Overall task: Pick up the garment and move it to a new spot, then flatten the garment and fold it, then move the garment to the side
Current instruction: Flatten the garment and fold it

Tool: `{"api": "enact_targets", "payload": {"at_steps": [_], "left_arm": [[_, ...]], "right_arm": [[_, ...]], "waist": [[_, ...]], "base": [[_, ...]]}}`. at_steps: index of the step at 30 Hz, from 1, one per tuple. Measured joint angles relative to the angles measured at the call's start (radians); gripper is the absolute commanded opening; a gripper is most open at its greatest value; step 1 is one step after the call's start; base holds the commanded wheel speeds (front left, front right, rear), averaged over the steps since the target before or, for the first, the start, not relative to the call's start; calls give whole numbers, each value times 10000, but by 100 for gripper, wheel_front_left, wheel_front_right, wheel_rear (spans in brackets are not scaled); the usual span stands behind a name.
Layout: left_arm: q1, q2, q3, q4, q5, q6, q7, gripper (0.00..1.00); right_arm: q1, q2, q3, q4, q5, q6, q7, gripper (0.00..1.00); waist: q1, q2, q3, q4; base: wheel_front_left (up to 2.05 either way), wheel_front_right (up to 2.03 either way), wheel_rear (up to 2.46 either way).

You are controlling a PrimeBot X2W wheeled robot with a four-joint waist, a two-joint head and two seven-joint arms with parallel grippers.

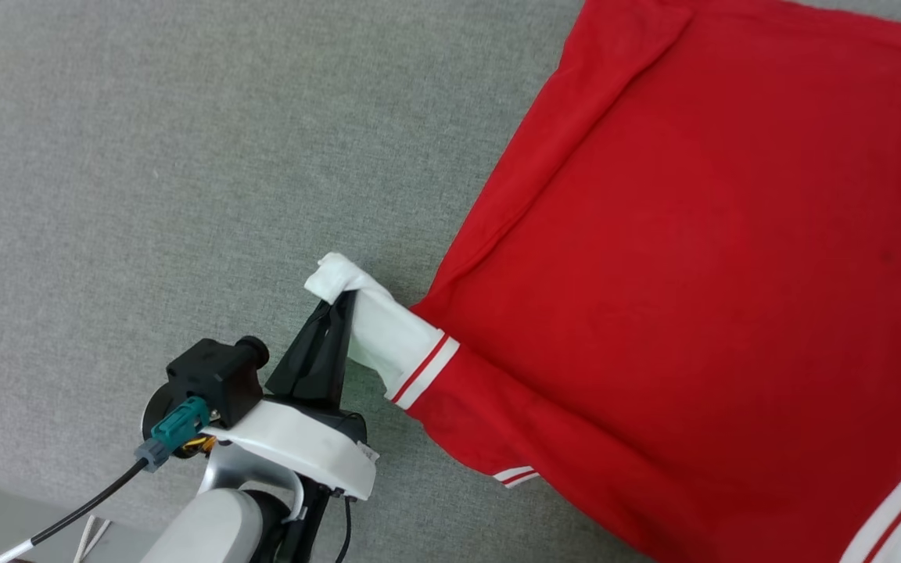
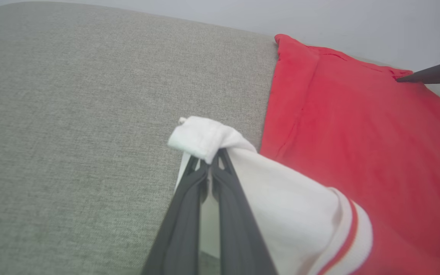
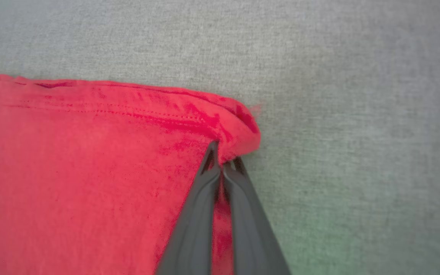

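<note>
The garment (image 1: 693, 258) lies spread on a grey cushion (image 1: 145, 172), and the head view is taken up by it from 1 to 5 o'clock. Its white sleeve (image 2: 281, 191), trimmed with a red stripe, extends from the red body toward 9 o'clock and is bunched at its end. That end is pinched between the closed fingers of the left gripper (image 2: 213, 157), seen at 7 o'clock in the head view. A red hemmed corner (image 3: 239, 126) is clamped by the right gripper (image 3: 223, 163), whose fingers are pressed together on the cloth.
</note>
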Motion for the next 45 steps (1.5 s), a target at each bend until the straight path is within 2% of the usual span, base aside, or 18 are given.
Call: {"api": "enact_targets", "payload": {"at_steps": [5, 10, 13, 18, 24, 32, 33, 34, 37, 45], "left_arm": [[301, 123, 117, 196, -109, 142, -10, 0], [833, 357, 353, 328, -282, 380, 79, 0], [1169, 485, 516, 382, -395, 569, 146, 0], [2031, 779, 844, 416, -587, 1020, 234, 0], [3060, 1145, 1300, 184, -892, 1515, 410, 0], [3691, 1469, 1534, -151, -1005, 1860, 694, 0], [3699, 1480, 1522, -176, -1022, 1862, 731, 0], [3700, 1486, 1511, -209, -1028, 1877, 761, 0], [3687, 1511, 1461, -290, -1026, 1900, 819, 0], [3428, 1544, 1262, -477, -878, 1885, 949, 0]], "right_arm": [[229, -435, 861, -637, 61, 2, -29, 0], [1282, -991, 1766, -1898, 817, 2, 140, 0], [2455, -1342, 2006, -2920, 1331, 0, 299, 0], [5541, -1488, 1967, -4765, 1971, 4, 662, 0], [9518, -926, 1394, -6957, 2211, 0, 1212, 0], [13196, 861, 577, -9108, 2033, 0, 2324, 0], [13430, 1022, 552, -9217, 2025, 0, 2326, 19], [13561, 1195, 451, -9288, 2040, 0, 2286, 100], [13585, 1361, 349, -9513, 1950, 0, 1536, 100], [12215, 1427, 81, -9425, 1708, 0, -2261, 100]], "waist": [[0, 0, -574, -228], [-1, 0, -1342, -625], [-1, 0, -1822, -956], [-3, 0, -2654, -1608], [-4, 0, -3491, -2518], [-5, 0, -4179, -3440], [-5, 0, -4222, -3498], [-5, 0, -4243, -3542], [-5, 0, -4209, -3552], [-4, 0, -4039, -3393]], "base": [[0, 0, 0], [0, 0, 0], [0, 0, 0], [0, 0, 0], [0, 0, 0], [0, 0, 0], [0, 0, 0], [0, 0, 0], [0, 0, 0], [0, 0, 0]]}}
